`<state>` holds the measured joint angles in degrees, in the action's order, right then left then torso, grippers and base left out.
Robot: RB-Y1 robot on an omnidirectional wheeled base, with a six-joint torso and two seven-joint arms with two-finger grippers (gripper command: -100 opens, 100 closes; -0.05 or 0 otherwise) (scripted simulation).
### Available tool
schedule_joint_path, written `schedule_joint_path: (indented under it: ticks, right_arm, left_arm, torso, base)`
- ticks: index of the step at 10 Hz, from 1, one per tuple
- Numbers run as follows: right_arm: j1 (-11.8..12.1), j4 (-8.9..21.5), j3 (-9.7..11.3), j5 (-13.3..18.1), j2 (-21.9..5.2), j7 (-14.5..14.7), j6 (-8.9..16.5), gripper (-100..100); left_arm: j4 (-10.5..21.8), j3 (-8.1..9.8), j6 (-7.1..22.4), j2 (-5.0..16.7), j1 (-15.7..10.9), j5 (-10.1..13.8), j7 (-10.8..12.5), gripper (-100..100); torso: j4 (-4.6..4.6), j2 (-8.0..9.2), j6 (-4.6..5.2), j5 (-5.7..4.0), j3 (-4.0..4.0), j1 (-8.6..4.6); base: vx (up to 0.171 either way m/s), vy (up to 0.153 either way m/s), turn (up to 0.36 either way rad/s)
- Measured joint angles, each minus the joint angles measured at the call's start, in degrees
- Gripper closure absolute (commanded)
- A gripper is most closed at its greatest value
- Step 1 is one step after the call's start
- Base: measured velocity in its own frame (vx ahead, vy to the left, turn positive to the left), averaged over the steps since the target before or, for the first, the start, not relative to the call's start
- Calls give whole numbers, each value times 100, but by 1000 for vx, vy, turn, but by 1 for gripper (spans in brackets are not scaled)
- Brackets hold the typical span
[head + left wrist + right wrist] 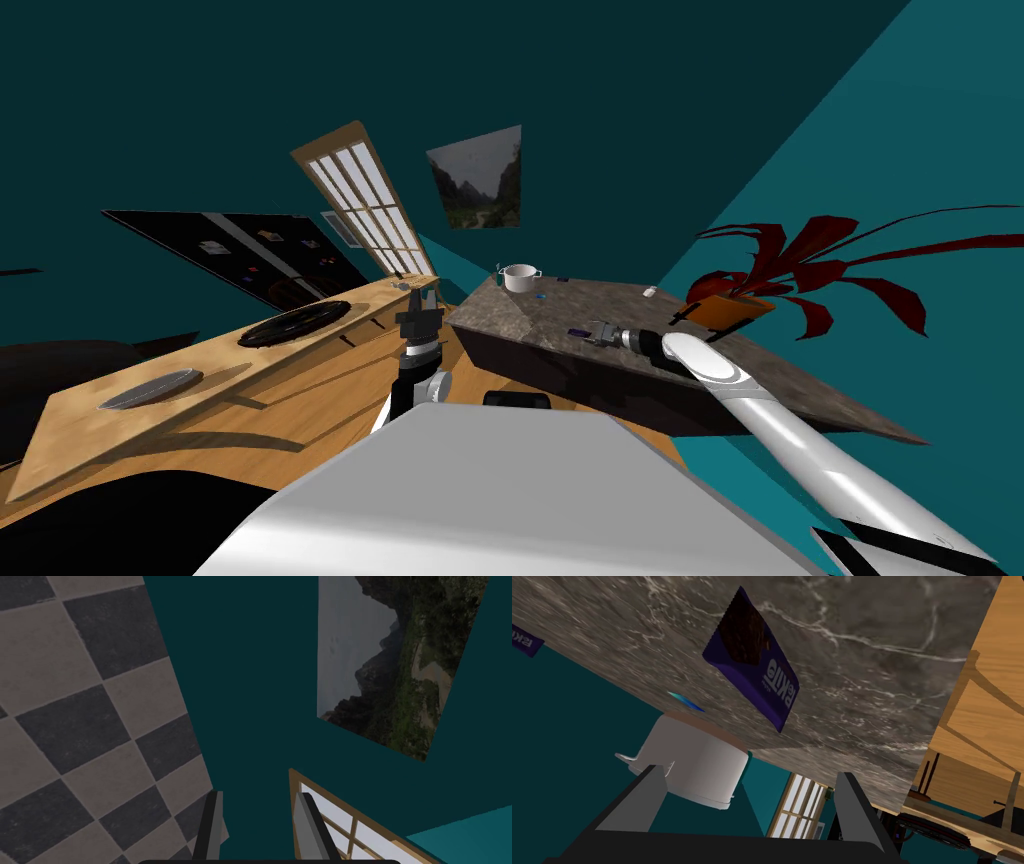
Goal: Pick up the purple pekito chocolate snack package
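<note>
Cut off at picture's edge — second purple package (524, 641), only a lettered corner. Partly hidden behind a finger of the right gripper (749, 772): white pot (702, 761) by a far corner of the stone counter (862, 651). Beside it, blue scrap (684, 701) — too small to tell; likewise white speck (650, 292) at the far edge.

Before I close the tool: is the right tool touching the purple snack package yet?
Apart. The right wrist view shows the right tool, open, short of the purple package, with bare marble counter between its fingertips and the package.
</note>
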<state>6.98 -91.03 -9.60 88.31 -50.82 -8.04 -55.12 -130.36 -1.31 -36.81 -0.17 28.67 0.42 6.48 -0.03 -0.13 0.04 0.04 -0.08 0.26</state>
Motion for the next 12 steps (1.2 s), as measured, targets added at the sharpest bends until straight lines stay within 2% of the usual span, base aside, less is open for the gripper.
schedule_joint_path:
  ticks: [1,3,6,8,9,10,11,12]
  right_arm:
    - [-24,82,2,124,-96,-28,-84,-100]
    - [-24,281,-14,476,-496,-142,-406,-100]
    - [-145,786,116,859,-744,-16,-716,-100]
    - [-329,1195,278,1211,-1024,-80,-999,-100]
    - [-230,1175,226,1254,-1165,-116,-1133,-100]
    - [-138,1284,212,1335,-1293,-78,-1257,-100]
    - [-194,1415,245,1441,-1528,-120,-1469,-100]
    - [-324,1686,370,1592,-1669,-108,-1668,-100]
  left_arm:
    - [0,0,0,0,1,0,0,0]
    - [0,0,0,0,0,0,0,0]
    - [0,1,0,0,1,0,0,0]
    - [0,0,0,0,0,0,0,0]
    - [0,0,0,0,1,0,0,0]
    - [0,0,0,0,1,0,0,0]
    - [0,0,0,0,1,0,0,0]
    - [0,0,0,0,1,0,0,0]
  torso:
    - [1,1,4,1,1,-3]
    - [0,-1,0,3,0,9]
    - [1,2,7,2,2,5]
    - [0,-2,1,5,-1,23]
    - [1,2,9,6,2,14]
    - [0,0,5,3,0,10]
    - [-1,-6,2,7,-3,25]
    - [-1,-4,2,7,-3,29]
  base:
    - [11,51,291]
    - [17,63,220]
    - [16,68,172]
    - [20,92,205]
    - [36,64,171]
    - [46,112,236]
    - [31,118,260]
    - [32,125,278]
